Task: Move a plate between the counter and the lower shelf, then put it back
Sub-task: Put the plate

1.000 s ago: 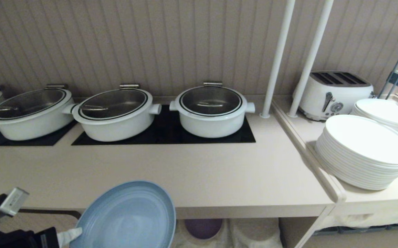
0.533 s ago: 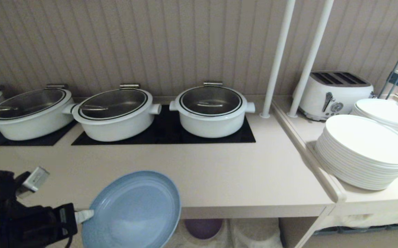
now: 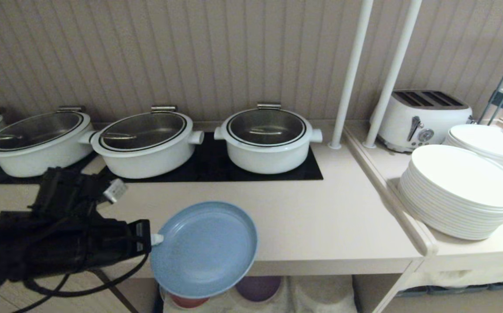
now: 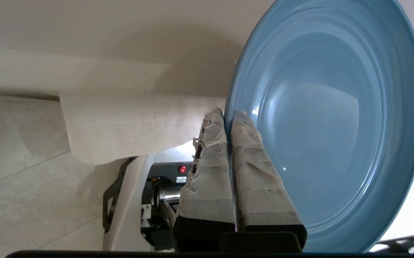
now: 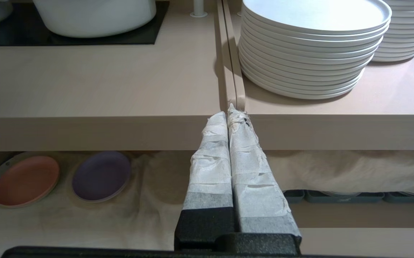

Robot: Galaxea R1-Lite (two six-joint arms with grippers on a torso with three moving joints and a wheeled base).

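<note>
The left gripper [image 3: 156,238] is clamped on the near rim of the plate [image 3: 203,248], its taped fingers [image 4: 257,172] pinching a thin lip with the whole disc cantilevered ahead of them. The plate hangs tilted, partly over the front edge of the counter [image 3: 312,226] and partly beyond it, above the lower shelf [image 5: 149,200]. Risk: the hold covers only a small arc of rim, so in the inspector's judgement a quick swing or a knock could pivot the plate in the pinch or pull it free. The thick counter edge lies beneath part of the plate; lowering before the disc is fully over the worktop could catch that edge. Ahead of the gripper the worktop is bare up to the black hob panel [image 3: 277,171] and the white pots [image 3: 268,139]. Below, the pink plate [image 5: 26,181] and purple plate [image 5: 101,175] sit side by side on the shelf cloth. The right gripper [image 5: 232,111] is parked with fingers together, off to the side near the counter front.
</note>
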